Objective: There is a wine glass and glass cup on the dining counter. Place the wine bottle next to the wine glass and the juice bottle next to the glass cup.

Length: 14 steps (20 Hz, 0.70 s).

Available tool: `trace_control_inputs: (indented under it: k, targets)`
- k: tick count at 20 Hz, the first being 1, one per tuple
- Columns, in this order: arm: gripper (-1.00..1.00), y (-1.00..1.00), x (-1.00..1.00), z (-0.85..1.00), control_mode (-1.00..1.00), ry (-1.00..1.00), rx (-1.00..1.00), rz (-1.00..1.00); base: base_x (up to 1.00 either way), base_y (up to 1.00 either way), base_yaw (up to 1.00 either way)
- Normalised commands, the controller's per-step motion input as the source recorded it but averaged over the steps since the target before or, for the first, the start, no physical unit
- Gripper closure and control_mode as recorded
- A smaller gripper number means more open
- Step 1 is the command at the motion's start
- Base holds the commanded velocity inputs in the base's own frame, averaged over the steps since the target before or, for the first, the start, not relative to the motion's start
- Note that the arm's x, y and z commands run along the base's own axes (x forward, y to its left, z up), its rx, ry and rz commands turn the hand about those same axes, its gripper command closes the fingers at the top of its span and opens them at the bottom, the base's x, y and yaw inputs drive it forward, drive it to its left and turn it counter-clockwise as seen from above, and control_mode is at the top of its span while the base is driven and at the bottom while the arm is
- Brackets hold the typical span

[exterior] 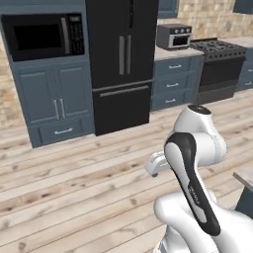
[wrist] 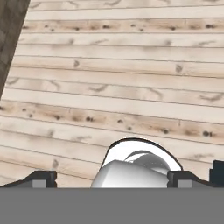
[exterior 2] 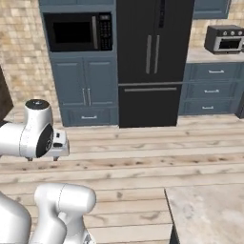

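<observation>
Pale wood planks of the floor (wrist: 113, 78) run across the hand view, seen from above. The hand (wrist: 111, 177) shows there by two dark fingertips (wrist: 41, 178) set wide apart at the bottom edge, nothing between them: released, grasping nothing. In the right base view the hand (exterior 2: 44, 156) sits just below the white wrist block, its tips small and hard to make out; in the left base view it (exterior: 155, 168) is largely hidden behind the dark-striped forearm, so the finger spacing cannot be read there.

Landmark: black refrigerator (exterior 2: 153, 62). The arm is folded well in front of it, over open floor. Left of the refrigerator, a built-in microwave (exterior 2: 78, 31) above blue cabinet doors (exterior 2: 86, 88). Right of it, a toaster oven (exterior: 174, 35) on the kitchen worktop, then a black stove (exterior: 220, 62), cut off at the frame edge.

Dining desk (exterior 2: 209, 214): beige marbled corner, well in front of the refrigerator and to its right, cut off by the frame in the right base view; a sliver of the same slab (exterior: 244, 178) enters the left base view at the right edge. The visible part of its surface carries nothing.
</observation>
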Motion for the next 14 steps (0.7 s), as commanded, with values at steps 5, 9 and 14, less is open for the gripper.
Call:
trace_control_inputs:
  k: [5,9,14]
  targets:
    - [-1.0,0.0,0.0,0.0,1.0,0.0,0.0,0.0,0.59,0.15,-0.39]
    - [-1.0,0.0,0.0,0.0,1.0,0.0,0.0,0.0,0.58,0.16,-0.41]
    - [-1.0,0.0,0.0,0.0,1.0,0.0,0.0,0.0,0.58,0.16,-0.41]
